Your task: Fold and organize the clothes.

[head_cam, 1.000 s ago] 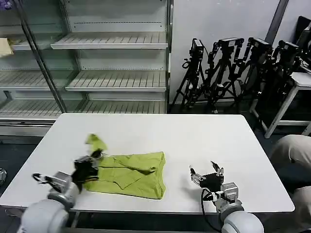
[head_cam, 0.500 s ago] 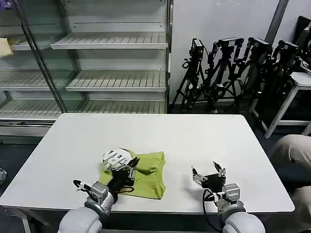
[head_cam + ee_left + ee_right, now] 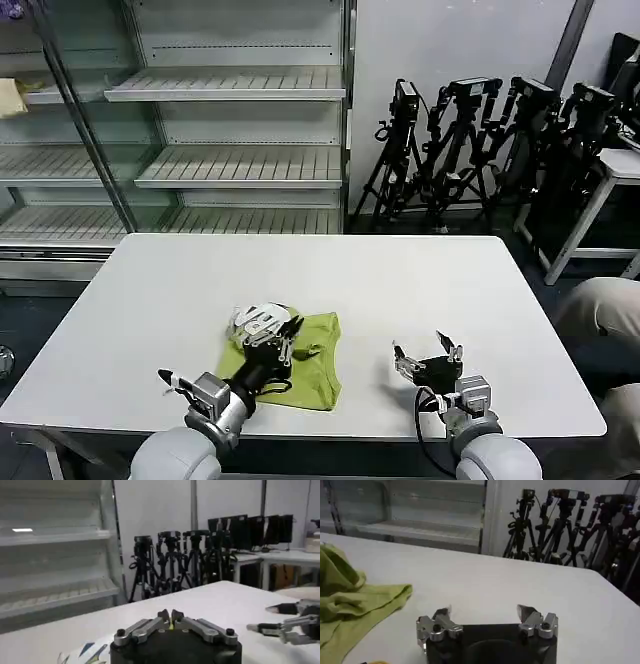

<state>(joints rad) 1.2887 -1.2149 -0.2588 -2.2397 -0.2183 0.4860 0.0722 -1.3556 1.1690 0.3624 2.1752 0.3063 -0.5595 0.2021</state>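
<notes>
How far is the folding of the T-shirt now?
Partly done. The T-shirt lies bunched on the table, not yet a neat fold. In hand: the left claw is shut on a part of it, lifted over the rest, white lettering showing. The right claw waits open beside it. Left: laying that part down, further folds, tidying.

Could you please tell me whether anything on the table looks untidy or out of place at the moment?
The lime yellow-green cotton T-shirt lies bunched and creased rather than flat. The left end effector, shut on its fabric, holds a flap with white lettering above the rest. The right end effector hovers open over the white table, apart from the shirt.
</notes>
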